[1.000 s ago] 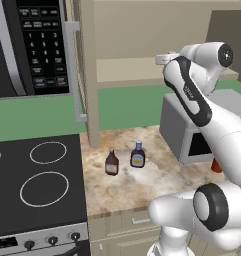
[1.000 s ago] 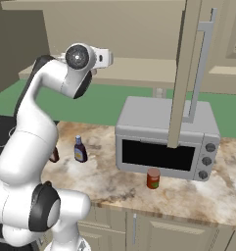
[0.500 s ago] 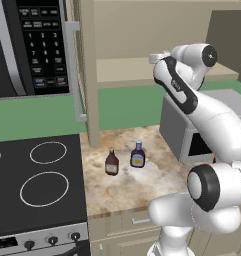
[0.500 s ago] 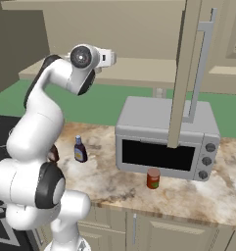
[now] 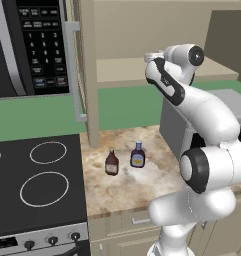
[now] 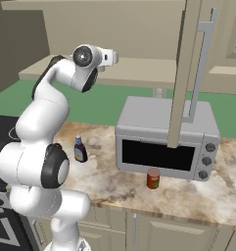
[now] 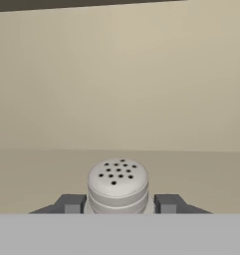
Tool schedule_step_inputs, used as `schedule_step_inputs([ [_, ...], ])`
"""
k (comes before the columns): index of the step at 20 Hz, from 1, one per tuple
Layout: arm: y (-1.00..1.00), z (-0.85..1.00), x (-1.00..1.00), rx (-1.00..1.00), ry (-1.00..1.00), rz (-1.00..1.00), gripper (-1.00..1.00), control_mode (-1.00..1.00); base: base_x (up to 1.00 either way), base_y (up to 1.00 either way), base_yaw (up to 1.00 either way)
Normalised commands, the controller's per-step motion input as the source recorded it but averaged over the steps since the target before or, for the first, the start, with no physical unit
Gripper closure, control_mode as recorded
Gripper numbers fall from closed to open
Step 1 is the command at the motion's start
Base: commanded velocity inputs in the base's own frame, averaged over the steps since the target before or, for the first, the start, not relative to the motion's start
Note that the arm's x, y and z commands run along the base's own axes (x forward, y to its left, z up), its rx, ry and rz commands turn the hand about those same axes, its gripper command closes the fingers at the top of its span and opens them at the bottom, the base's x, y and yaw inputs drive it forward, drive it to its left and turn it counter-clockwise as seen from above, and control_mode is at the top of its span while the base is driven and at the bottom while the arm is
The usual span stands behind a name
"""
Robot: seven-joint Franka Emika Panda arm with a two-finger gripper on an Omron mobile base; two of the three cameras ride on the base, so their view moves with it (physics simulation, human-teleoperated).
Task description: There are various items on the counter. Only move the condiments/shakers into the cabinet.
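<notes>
End effector (image 7: 118, 204) clamped on the grey-white shaker (image 7: 118, 185), one dark finger (image 7: 71, 203) on each side of it, perforated top facing the camera. Arm raised to the cabinet shelf (image 5: 127, 70), end effector (image 5: 151, 57) at shelf height over its front part; beige back panel straight ahead of it. Can't tell if the shaker base touches the shelf. Well below the end effector on the counter (image 5: 127, 185): slim brown-red bottle (image 5: 111, 162) and dark bottle with blue cap (image 5: 137, 155), upright, just beside each other. Grey microwave (image 6: 166, 139) below and to the side, small red can (image 6: 153, 178) on the counter in front of it.
</notes>
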Motion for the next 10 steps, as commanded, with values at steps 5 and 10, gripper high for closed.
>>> schedule_step_inputs([
  [5,0.0,-0.2,0.38,0.0,0.0,-0.02,1.0,-1.0,0.0,0.0,0.0],
  [10,0.0,-0.23,0.11,0.0,0.0,0.0,-1.0,-1.0,0.0,0.0,0.0],
])
